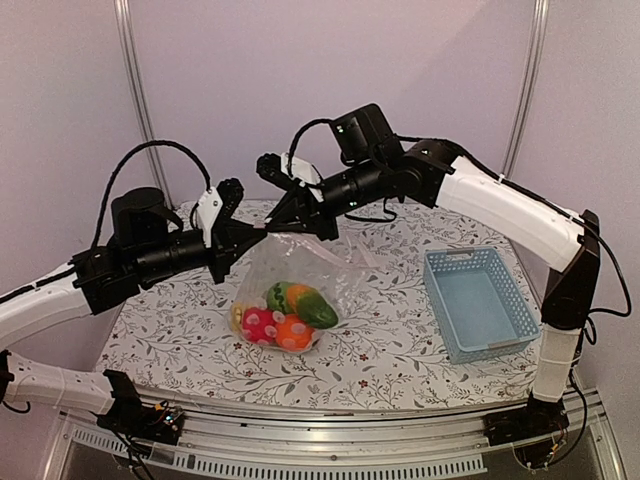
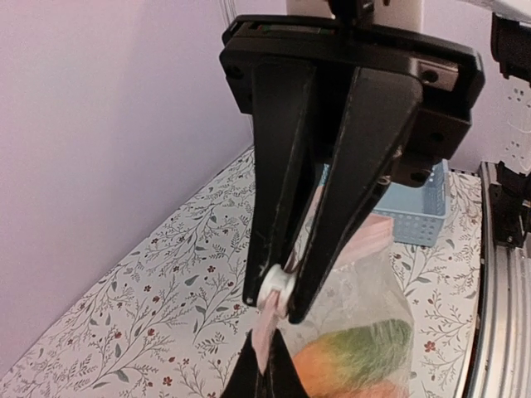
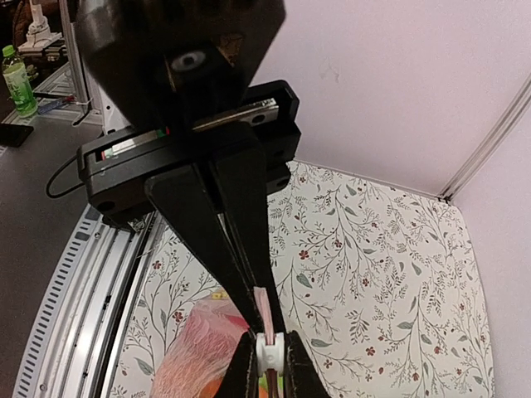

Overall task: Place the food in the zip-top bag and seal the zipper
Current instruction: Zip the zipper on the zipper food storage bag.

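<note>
Left fingers [image 2: 278, 191] and right fingers [image 3: 245, 224] are both clenched on the zipper [image 3: 264, 303], holding the zip-top bag [image 1: 300, 265] up over the desk's [image 1: 400, 335] middle, toy fruits [image 1: 285, 318] bunched at its bottom.

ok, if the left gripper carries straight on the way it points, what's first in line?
The right gripper: its tips sit just ahead of the left gripper, and both are shut on the zipper. Depth is unclear, but the gap looks slight.
</note>
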